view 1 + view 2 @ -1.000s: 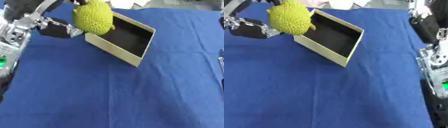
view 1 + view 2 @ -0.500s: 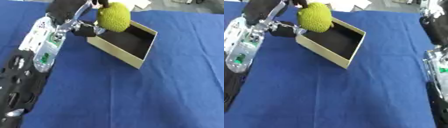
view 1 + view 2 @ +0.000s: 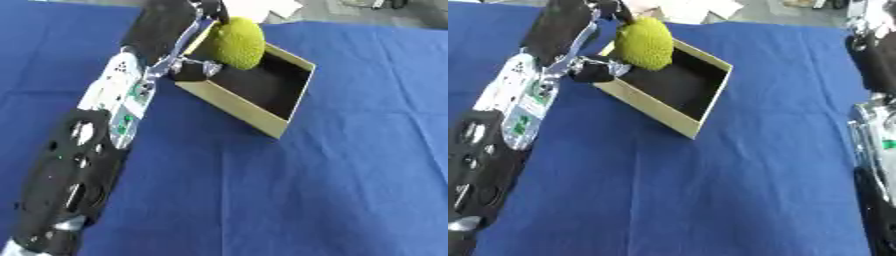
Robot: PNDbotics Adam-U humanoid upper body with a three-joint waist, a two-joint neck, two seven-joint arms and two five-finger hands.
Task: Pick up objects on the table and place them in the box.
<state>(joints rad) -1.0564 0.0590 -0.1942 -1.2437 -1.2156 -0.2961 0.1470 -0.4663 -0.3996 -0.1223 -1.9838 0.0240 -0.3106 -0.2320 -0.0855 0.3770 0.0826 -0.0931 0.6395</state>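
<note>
Your left hand is curled round the bumpy yellow-green fruit, thumb on its near side and fingers over the top, holding it at the far left corner of the box. The fruit hangs above the opening, still higher than the box's rim.

The box is a shallow tan tray with a black inside, lying askew on the blue cloth, one corner pointing toward you. Its near wall runs from beside your thumb down to that corner, and the right wall climbs away from there. The inside, to the right of the fruit and nearer you, is bare.

Your left forearm stretches from the lower left corner up to the box and covers the cloth along that side; the wrist lies just beside the box's left corner. The cloth in front of the box and off to its right is open, with only a few creases.

Your right arm shows along the right edge of the right eye view, well apart from the box; whether that hand is spread or closed you cannot tell. Beyond the cloth's far edge lies something pale and flat.
</note>
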